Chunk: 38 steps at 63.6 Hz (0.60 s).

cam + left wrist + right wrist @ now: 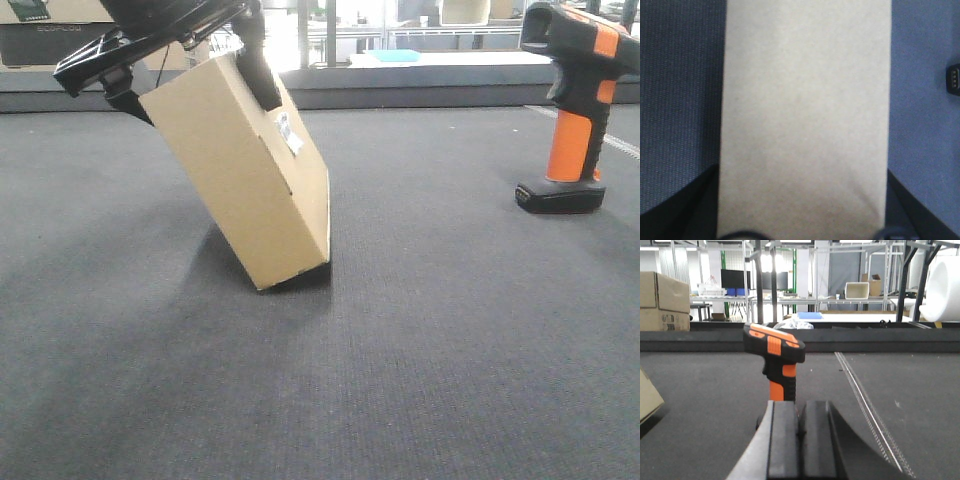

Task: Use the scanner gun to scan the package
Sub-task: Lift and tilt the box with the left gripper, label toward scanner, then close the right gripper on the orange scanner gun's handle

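Note:
The package (240,175), a flat brown cardboard box, leans tilted with its lower corner on the dark mat. A small white barcode label (289,132) sits on the broad face turned right. My left gripper (200,90) is shut on the package's top end, one black finger (262,70) on the label face and the other behind. In the left wrist view the package (805,115) fills the span between both fingers (690,210). The scanner gun (575,110) stands upright on its foot at the far right. My right gripper (799,415) is shut and empty well short of the scanner gun (775,355).
A raised black border (865,340) bounds the mat's far side, with shelving behind. Stacked cardboard boxes (660,300) stand at the back left. A pale seam (865,405) runs across the mat right of the scanner. A small black part (953,80) shows at the left wrist view's right edge.

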Motion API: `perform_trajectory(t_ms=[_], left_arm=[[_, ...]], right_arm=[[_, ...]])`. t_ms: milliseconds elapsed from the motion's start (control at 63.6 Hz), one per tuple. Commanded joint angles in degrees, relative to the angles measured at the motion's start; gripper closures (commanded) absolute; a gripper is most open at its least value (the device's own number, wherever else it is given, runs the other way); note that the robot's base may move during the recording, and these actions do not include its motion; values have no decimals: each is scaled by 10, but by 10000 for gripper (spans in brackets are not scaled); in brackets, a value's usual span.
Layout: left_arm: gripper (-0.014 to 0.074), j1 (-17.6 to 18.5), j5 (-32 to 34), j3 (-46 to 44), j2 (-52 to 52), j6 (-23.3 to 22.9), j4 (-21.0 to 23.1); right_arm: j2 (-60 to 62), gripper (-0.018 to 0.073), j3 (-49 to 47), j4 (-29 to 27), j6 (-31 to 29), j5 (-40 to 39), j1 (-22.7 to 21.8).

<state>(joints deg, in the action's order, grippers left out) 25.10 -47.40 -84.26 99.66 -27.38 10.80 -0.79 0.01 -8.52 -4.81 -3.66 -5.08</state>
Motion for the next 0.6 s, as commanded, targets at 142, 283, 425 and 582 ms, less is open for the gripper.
perform_trajectory(t_ms=[142, 283, 425, 582], left_arm=[[707, -1, 2, -1, -7, 3, 14], [707, -1, 3, -1, -7, 3, 16], [707, -1, 5, -1, -7, 3, 16], [707, -1, 23, -1, -7, 3, 16]], right_arm=[[-10, 727, -62, -2, -3, 50, 1], [-58, 727, -115, -2, -3, 58, 1], [-141, 727, -166, -2, -3, 58, 1], [-245, 727, -200, -2, -3, 55, 1]])
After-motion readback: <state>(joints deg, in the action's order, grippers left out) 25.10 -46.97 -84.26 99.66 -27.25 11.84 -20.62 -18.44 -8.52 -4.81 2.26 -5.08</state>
